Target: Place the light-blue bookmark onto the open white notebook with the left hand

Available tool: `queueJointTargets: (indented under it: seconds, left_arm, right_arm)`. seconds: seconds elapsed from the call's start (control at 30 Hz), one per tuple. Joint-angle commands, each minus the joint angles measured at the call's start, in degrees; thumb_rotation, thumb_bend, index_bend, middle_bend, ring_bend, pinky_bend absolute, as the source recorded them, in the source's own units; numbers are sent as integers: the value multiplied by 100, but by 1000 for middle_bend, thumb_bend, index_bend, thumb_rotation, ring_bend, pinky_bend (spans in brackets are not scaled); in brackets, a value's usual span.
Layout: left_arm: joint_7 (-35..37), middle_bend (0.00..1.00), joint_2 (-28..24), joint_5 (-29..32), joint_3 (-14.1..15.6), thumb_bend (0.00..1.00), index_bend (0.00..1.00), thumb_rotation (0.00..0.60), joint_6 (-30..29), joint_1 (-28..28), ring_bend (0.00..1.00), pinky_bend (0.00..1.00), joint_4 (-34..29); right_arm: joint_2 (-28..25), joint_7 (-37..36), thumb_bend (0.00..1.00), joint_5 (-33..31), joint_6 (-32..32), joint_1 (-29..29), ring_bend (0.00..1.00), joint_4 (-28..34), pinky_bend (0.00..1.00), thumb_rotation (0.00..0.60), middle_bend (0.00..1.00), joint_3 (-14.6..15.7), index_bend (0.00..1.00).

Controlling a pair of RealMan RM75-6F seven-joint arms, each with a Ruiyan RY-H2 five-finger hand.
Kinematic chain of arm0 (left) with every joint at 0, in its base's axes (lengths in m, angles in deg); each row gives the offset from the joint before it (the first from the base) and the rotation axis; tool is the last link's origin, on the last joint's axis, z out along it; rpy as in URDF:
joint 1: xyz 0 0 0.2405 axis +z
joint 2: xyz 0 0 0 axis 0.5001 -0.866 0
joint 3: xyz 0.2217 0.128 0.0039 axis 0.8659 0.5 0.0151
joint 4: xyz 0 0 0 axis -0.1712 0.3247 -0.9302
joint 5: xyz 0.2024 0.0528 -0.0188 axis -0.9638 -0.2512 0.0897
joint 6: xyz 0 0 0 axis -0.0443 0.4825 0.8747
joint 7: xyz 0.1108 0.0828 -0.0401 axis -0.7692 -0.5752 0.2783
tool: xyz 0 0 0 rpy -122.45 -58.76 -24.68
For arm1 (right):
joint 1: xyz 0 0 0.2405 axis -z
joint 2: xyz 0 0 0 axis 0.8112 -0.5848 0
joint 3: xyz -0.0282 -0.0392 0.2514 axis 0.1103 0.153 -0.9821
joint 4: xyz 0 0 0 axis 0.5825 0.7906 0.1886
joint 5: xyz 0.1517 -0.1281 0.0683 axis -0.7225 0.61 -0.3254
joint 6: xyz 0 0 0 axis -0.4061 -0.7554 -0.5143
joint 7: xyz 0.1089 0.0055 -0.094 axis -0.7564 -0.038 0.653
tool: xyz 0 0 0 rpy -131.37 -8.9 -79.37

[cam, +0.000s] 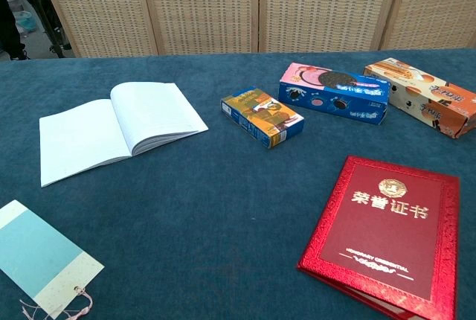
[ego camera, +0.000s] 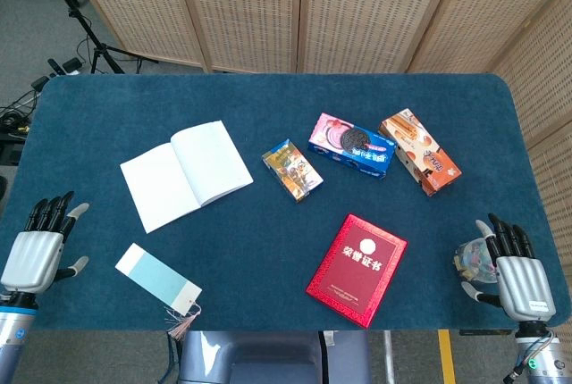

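The bookmark [ego camera: 157, 279] lies flat just right of the left hand [ego camera: 37, 246], whose fingers are spread and empty; thin, light card, probably best pinched at an edge, notebook [ego camera: 186, 173] beyond

Red booklet [cam: 384, 231]: gold Chinese title "荣誉证书" under a round emblem; smaller gold line beneath unreadable. Printing on the three snack boxes illegible.

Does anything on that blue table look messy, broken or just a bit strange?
Nothing looks broken or spilled. The notebook lies open and flat, the bookmark sits near the front edge with its tassel at the rim, and the three snack boxes and red certificate folder lie at loose angles, all intact.
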Motion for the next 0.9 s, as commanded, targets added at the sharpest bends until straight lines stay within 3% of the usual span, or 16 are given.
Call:
queueJointTargets:
  seconds: [0.03,0.9]
  left_arm:
    - [-13,0,4,-13,9,180,166,600,8,-3,0,0,2]
    - [329,0,-107,-207,140,180,166,600,324,-136,0,0,-6]
  right_arm:
    - [-8,-17,156,7,18,9,0,2,0,600,0,-1,3]
    - [-54,-59,156,-28,110,60,0,31,0,600,0,-33,4]
